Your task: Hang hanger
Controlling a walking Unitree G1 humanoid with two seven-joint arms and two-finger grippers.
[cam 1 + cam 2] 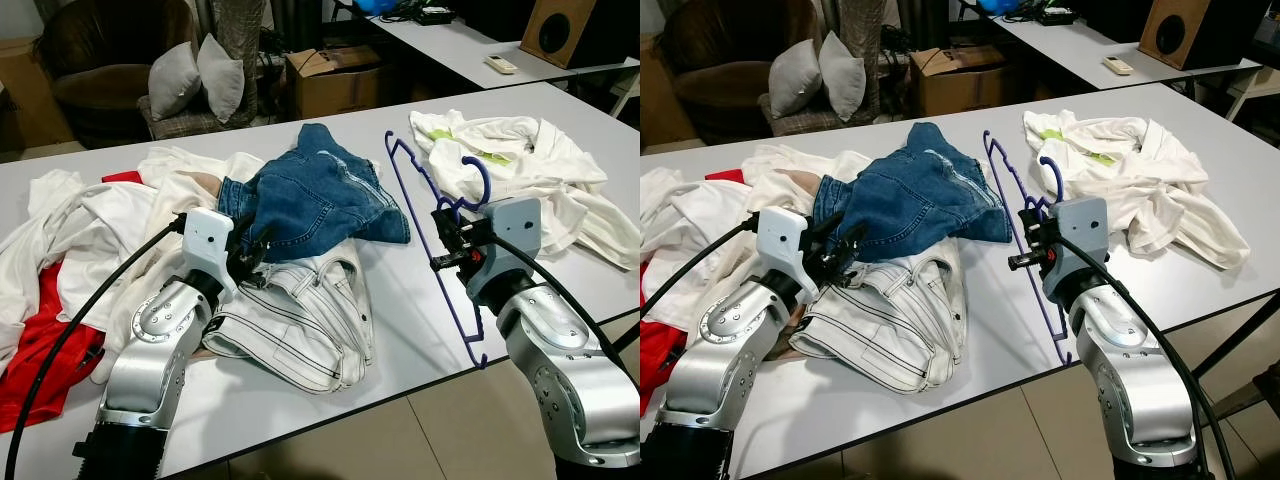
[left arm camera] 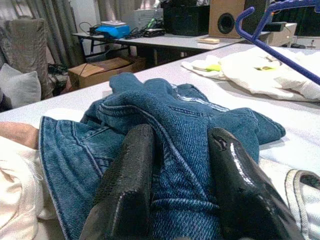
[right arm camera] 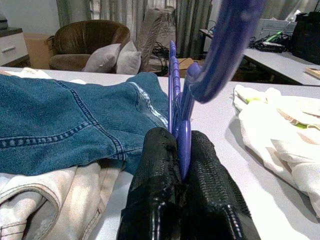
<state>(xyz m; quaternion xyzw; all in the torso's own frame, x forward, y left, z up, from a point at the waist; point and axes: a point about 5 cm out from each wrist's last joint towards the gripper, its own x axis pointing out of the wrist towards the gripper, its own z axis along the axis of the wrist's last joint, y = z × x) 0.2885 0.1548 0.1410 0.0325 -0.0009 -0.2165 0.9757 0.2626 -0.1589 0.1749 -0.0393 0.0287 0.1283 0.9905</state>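
The hanger point(image 1: 440, 262) looked like smooth, slightly glossy purple plastic. The right end effector point(image 3: 182, 165) had black fingers point(image 3: 155, 185) with a rough, woven-looking grip texture, while the left end effector point(image 2: 177, 165) showed smoother fingers point(image 2: 240, 180) with a faint sheen. Both arms were brushed silver metal with matt white housings. The blue jeans point(image 1: 315, 195) were coarse denim with visible twill; the white jeans point(image 1: 300, 310) at lower centre were heavy cloth with dark stitching. The white garments point(image 1: 520, 165) at upper right were soft, crumpled fabric. The tabletop point(image 1: 420, 330) was smooth, matt pale grey.
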